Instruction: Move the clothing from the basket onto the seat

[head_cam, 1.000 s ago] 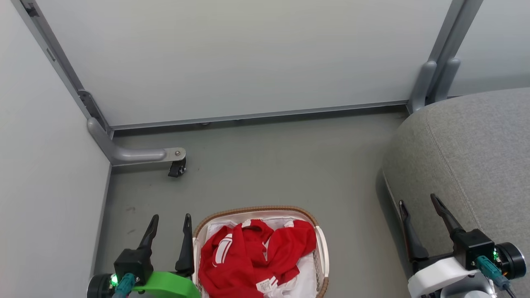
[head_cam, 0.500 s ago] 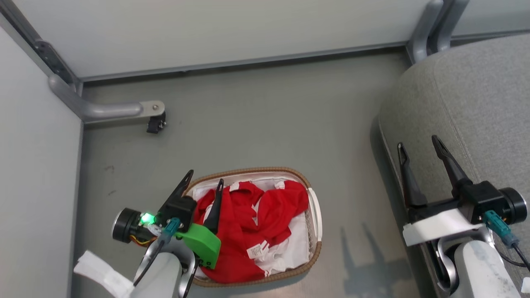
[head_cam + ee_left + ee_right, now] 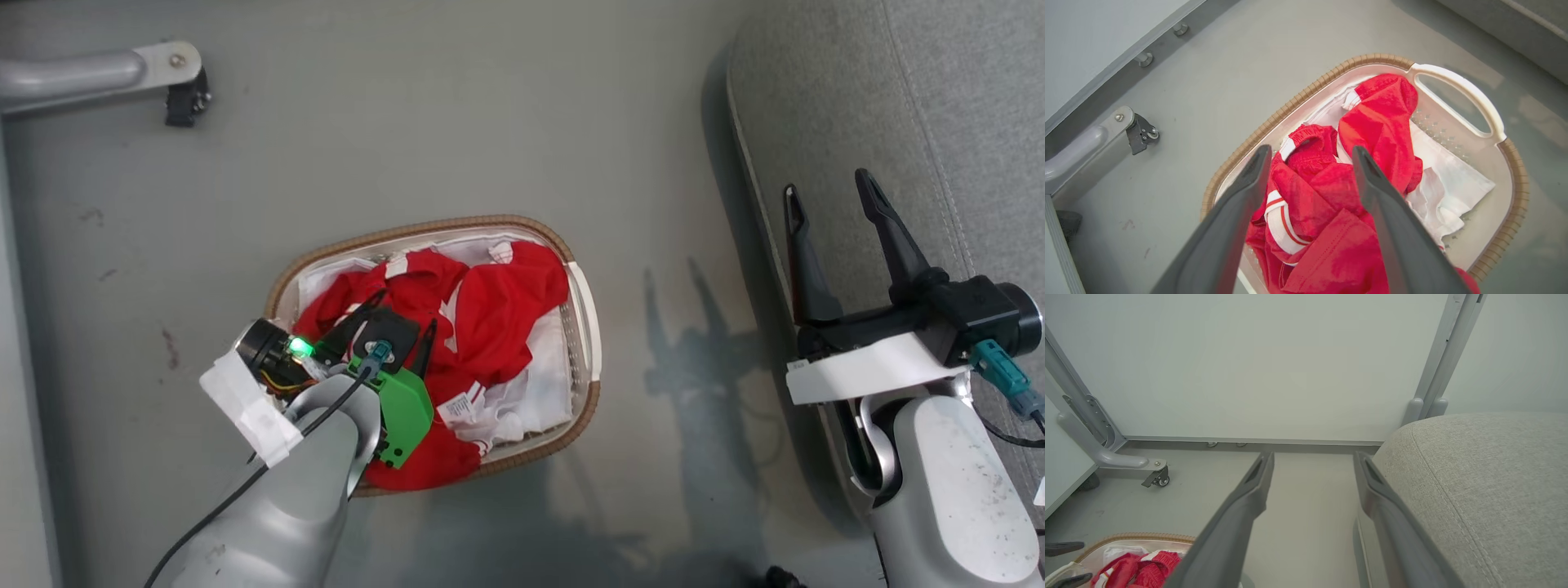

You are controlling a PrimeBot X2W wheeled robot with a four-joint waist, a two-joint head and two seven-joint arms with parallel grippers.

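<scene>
Red clothing (image 3: 490,302) with white stripes is bunched up in the basket (image 3: 424,224) on the grey floor (image 3: 490,122), lying on a white liner (image 3: 547,384), with its little label (image 3: 459,407) facing up. Your left gripper (image 3: 404,314) hangs right over the pile with its fingers spread apart around nothing, and honestly you can't tell if the tips touch the fabric. Your right gripper (image 3: 826,184) is spread wide too, empty, sitting over the edge of the grey seat (image 3: 939,98), well apart from the basket.
</scene>
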